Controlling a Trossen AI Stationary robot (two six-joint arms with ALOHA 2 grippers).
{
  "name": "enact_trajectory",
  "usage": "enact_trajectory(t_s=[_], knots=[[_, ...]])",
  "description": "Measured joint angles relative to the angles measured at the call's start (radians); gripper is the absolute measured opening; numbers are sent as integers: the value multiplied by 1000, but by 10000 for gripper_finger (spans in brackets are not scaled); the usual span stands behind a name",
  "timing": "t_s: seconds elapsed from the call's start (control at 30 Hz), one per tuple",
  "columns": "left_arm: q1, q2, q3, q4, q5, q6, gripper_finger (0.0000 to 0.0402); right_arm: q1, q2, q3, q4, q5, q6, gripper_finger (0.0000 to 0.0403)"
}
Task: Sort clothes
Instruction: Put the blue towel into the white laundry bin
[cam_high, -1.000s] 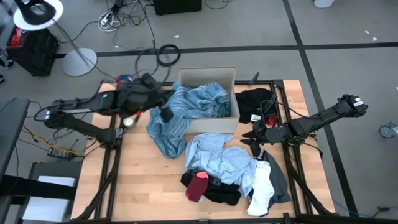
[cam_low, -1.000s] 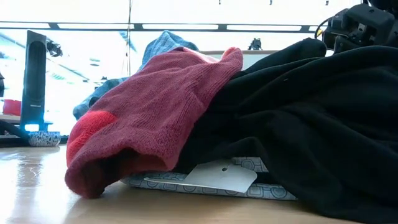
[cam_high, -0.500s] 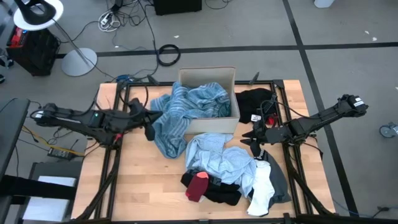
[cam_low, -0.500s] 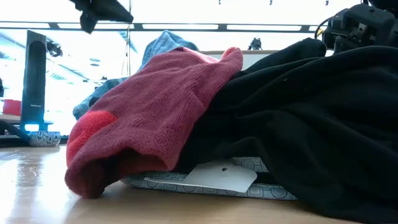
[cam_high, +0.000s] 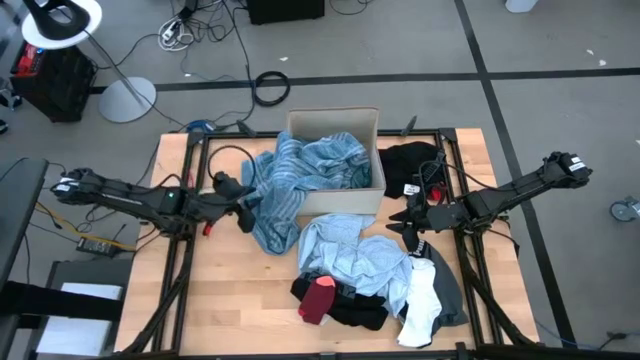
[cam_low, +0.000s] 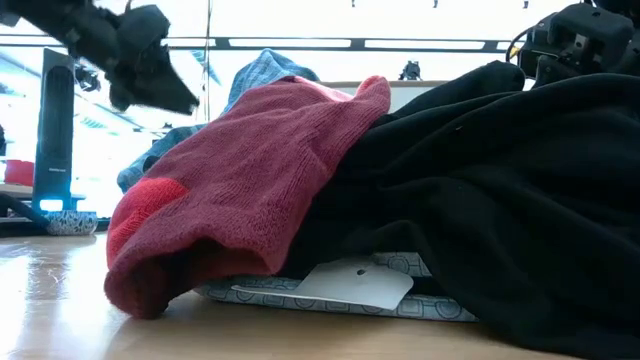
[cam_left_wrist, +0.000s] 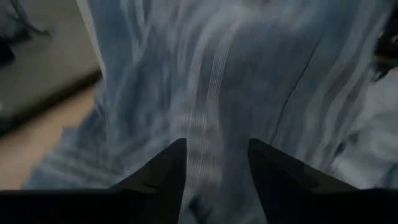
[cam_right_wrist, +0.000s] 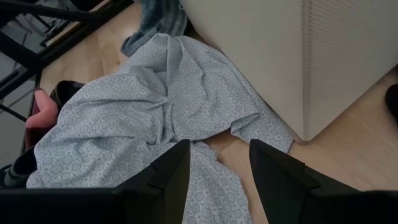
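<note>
From above, the left gripper hovers well above the wooden table, just at the left edge of a blue striped garment that spills out of the cardboard box and down onto the table. The left wrist view adds what the overhead cannot: the two dark fingers stand apart with only striped cloth filling the picture beyond them, nothing pinched between them. The box holds the upper part of that striped garment; to its right a black garment lies on the table. Below the box lies a pale patterned shirt, and in front of it a small red piece on black clothes, with a white piece and a grey one at the right. The right gripper hovers near the box's right corner, just beside the pale shirt; its wrist view shows its fingers partly open over that shirt, the beige box wall alongside. The table-level view alone shows the red piece as fuzzy towelling draped over black fabric, with a white tag beneath.
</note>
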Motion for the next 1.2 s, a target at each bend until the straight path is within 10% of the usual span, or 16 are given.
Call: enact_trajectory(t_s=[0.47,0.67,1.2], knots=[[14,38,-326,203,38,-266,164,0,0,0,3,0,0,167],[14,59,-354,259,91,-310,23,0,0,0,8,0,0,167],[51,94,233,288,139,195,1,0,0,0,11,3,0,167]])
